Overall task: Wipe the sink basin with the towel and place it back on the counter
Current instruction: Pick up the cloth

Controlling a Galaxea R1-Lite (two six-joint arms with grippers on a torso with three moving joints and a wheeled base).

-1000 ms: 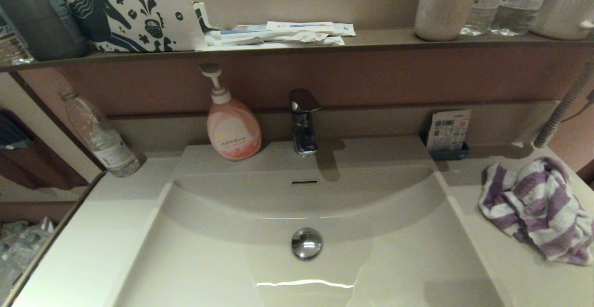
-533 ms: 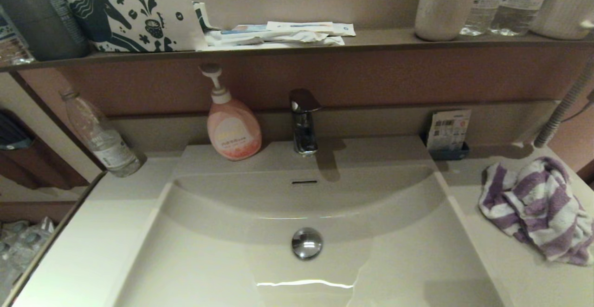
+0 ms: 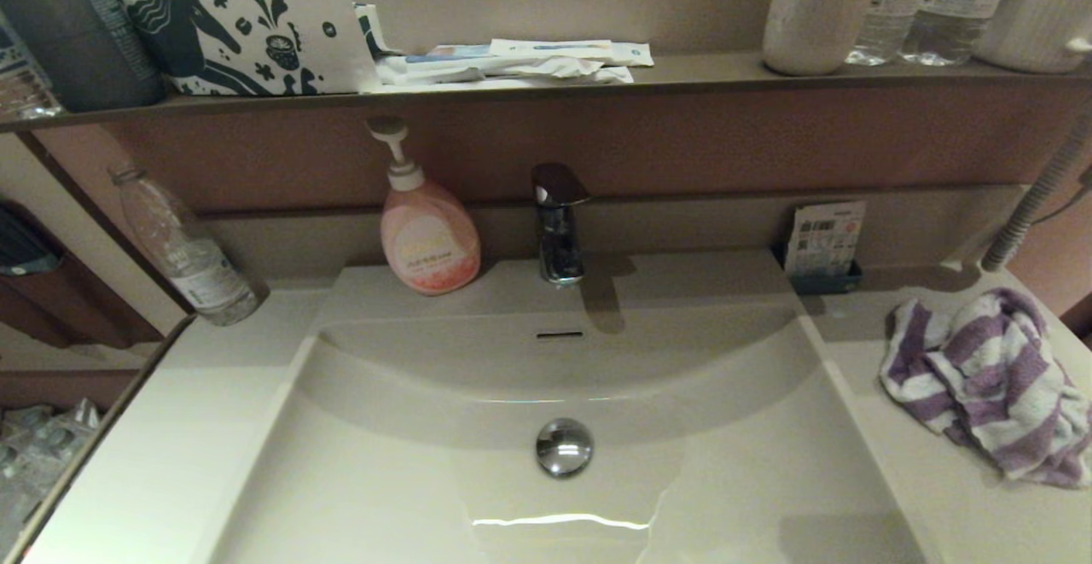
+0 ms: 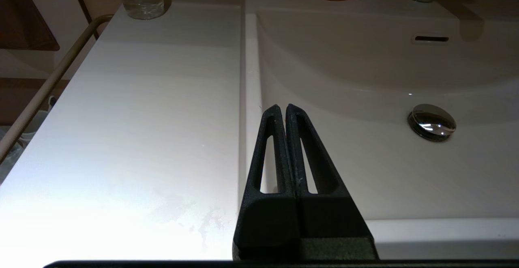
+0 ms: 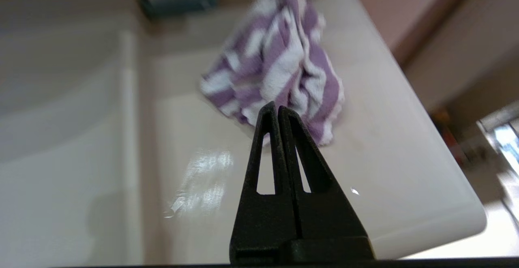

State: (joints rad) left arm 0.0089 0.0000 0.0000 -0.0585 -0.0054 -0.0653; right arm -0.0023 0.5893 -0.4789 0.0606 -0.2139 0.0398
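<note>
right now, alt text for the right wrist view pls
The right gripper, fingers shut and empty, points at a crumpled purple-and-white striped towel lying on the beige counter beside the sink basin.

Counter (image 3: 171,462): towel (image 3: 981,380) crumpled at right; clear bottle (image 3: 183,248) (leaning) back left.

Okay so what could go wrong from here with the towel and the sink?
1. The right gripper is shut short of the crumpled towel; unless its fingers open first, it may just push the towel along the counter.
2. The towel lies near the counter's right edge, so a push could slide it off.
3. Wiping near the basin's back wall could bump the soap bottle or faucet.
</note>
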